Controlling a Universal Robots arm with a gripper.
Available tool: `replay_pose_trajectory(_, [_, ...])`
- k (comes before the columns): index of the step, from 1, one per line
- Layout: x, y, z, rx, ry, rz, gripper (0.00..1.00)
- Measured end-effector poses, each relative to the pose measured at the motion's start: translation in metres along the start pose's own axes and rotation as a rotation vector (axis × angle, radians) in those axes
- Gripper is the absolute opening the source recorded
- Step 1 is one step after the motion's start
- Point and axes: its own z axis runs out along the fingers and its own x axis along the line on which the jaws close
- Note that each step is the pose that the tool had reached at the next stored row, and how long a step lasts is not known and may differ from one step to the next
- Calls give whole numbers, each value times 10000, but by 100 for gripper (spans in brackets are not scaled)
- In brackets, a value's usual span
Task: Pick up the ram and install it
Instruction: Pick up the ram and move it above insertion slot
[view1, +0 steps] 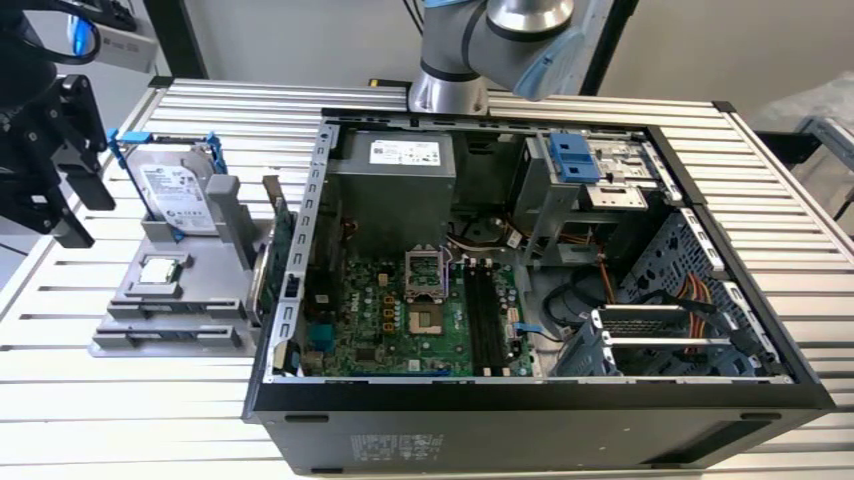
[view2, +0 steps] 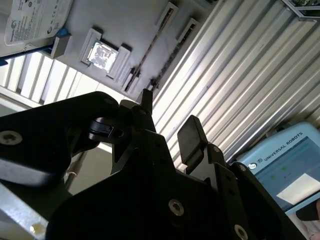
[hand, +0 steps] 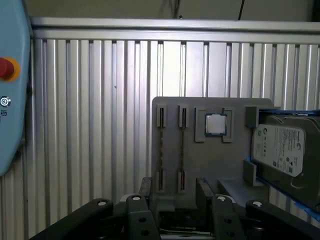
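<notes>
The ram shows as two thin sticks standing on edge in slots of the grey fixture (hand: 235, 165); one stick (hand: 161, 147) lies beside the other (hand: 182, 147). The second wrist view has a stick (view2: 148, 50) on the same fixture. In the exterior view an expansion card (view1: 267, 262) stands at the fixture's side, against the case's outer wall. My gripper (hand: 174, 200) hangs above the fixture's edge, open with nothing between its fingers (hand: 145, 186). It is also seen open in the second wrist view (view2: 167, 120). In the exterior view the gripper (view1: 67, 190) is at the far left, apart from the sticks.
The open computer case (view1: 534, 400) lies in the middle, its motherboard memory slots (view1: 483, 320) bare. On the fixture sit a silver hard drive (view1: 180, 190) in a blue frame and a square processor chip (view1: 160, 270). A teach pendant (hand: 10, 100) lies on the ribbed table (view1: 801, 230).
</notes>
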Motion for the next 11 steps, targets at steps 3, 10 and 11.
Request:
replay_pose_trajectory(3, [0,0,11,1,18,0,100])
replay_pose_trajectory(10, [0,0,29,0,48,0,100])
replay_pose_trajectory(11, [0,0,29,0,48,0,100])
